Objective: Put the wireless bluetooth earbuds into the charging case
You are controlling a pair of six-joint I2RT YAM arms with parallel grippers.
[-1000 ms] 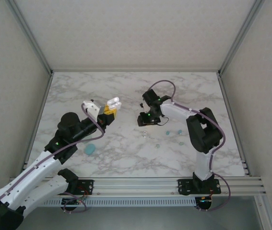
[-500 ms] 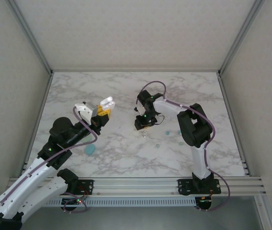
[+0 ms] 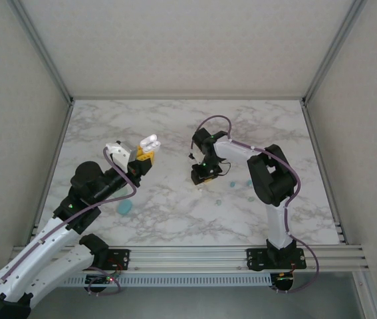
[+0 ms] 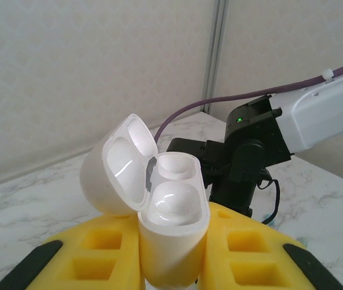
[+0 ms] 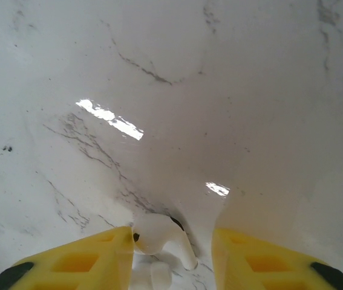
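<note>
Looking down from the overhead cam first: got the left jaws raised off the marble bench, clamped shut on the white charging case, lid flipped open. Got the right jaws pointed down at the bench near the middle, too small here to tell how wide. Can spot a teal case lying by the left arm. Also a light blue earbud and a pale green earbud loose on the bench just beside the right arm.

Switching to the left wrist cam: white charging case standing upright between the yellow pads, squeezed from both sides, lid tipped back to the left. Can make out the right arm's black wrist close behind it.

Moving on to the right wrist cam: jaws standing apart, yellow fingers either side of a white earbud lying on the bench. Sitting right up against the left-of-frame finger, well clear of the other. Not gripped yet. Also a second whitish bit peeking in at the bottom edge.
</note>
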